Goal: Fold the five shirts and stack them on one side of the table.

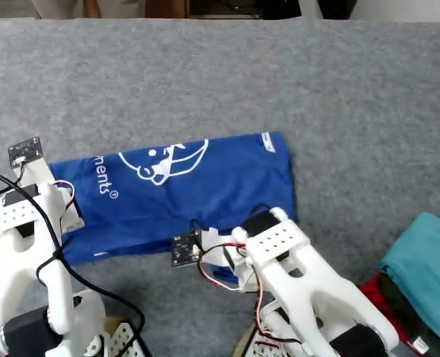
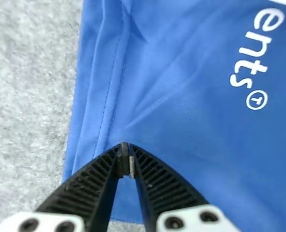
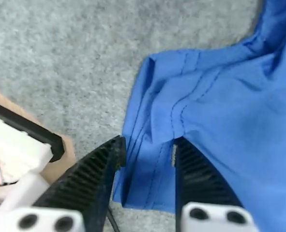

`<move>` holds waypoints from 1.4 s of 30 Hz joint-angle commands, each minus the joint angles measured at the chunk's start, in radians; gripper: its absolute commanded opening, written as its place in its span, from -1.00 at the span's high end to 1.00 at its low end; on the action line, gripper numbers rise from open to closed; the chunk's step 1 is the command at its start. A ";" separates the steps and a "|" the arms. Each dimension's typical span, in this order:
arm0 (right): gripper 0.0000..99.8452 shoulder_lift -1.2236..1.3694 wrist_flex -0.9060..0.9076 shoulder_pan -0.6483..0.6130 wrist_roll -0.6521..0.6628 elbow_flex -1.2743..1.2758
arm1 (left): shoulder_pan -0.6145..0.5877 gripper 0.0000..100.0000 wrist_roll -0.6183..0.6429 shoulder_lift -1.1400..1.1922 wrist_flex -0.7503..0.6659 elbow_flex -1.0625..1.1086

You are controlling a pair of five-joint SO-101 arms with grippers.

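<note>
Left claw [image 2: 125,162]: tips pressed together and pinched on the cloth of the blue shirt [image 1: 197,186], close to its stitched hem; creases run out from the tips.
Left claw place: at the shirt's end toward the left edge of the desk [image 1: 339,97], on the side of the near edge.
Right claw [image 3: 146,145]: fingers apart, one on each side of a double-stitched corner of the blue shirt, not closed on it.
Right claw place: at the shirt's near side, around the middle of the desk's near edge.
Blue shirt: lies flat as a long folded band, left of the desk's centre, its length running roughly along the near edge; white print faces up on the half toward the left edge.
Teal shirt [image 1: 428,260]: folded at the right edge of the desk, toward the near right corner, well apart from the blue shirt.
Red garment [image 1: 376,286]: shows from under the teal shirt, touching it.
Desk: covered in grey, carpet-like cloth.
</note>
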 commanded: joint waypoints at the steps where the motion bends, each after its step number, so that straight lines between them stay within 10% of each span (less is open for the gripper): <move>1: 0.64 0.039 -0.048 0.021 0.008 0.036 | -0.008 0.96 0.008 -0.027 -0.012 0.002; 27: 0.99 0.225 -0.109 0.087 -0.098 -0.048 | -0.008 0.96 0.005 -0.028 -0.012 0.023; 42: 0.99 0.246 0.331 0.154 0.060 -0.642 | -0.002 0.96 0.002 -0.028 -0.012 0.020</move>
